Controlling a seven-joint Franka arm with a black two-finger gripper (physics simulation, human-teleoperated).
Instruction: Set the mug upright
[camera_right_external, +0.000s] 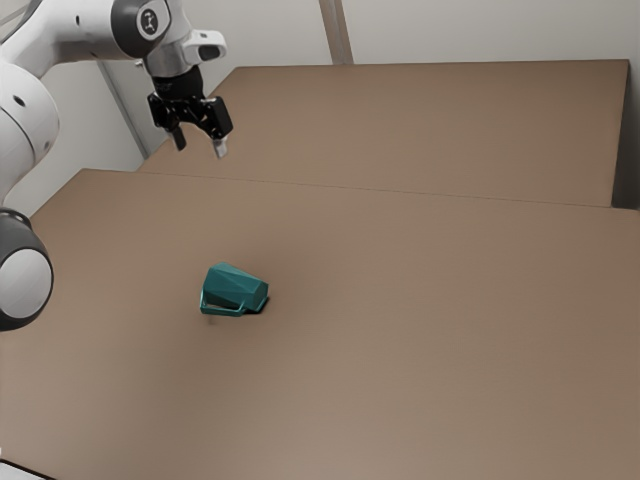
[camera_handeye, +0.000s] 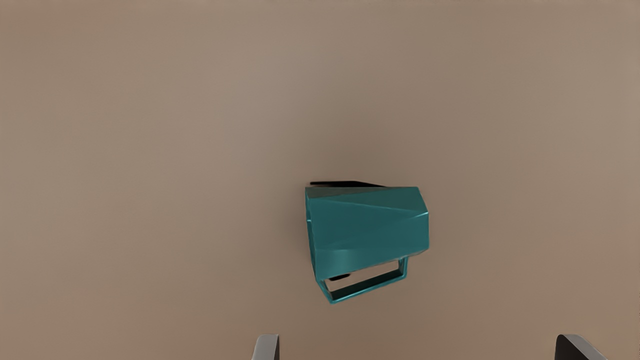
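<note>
A teal faceted mug (camera_right_external: 236, 287) lies on its side on the brown table, its handle facing the exterior view's bottom. High above the table, toward the exterior view's upper left, my gripper (camera_right_external: 201, 147) hangs open and apart from the mug. In the wrist view the mug (camera_handeye: 370, 225) rests with its handle on the side nearer my fingers. The two fingertips of the gripper (camera_handeye: 417, 347) stand wide apart with nothing between them.
The brown table (camera_right_external: 420, 350) spreads around the mug on all sides, with a thin seam crossing it beyond the mug. A pale wall (camera_right_external: 480, 30) rises behind the table's far edge.
</note>
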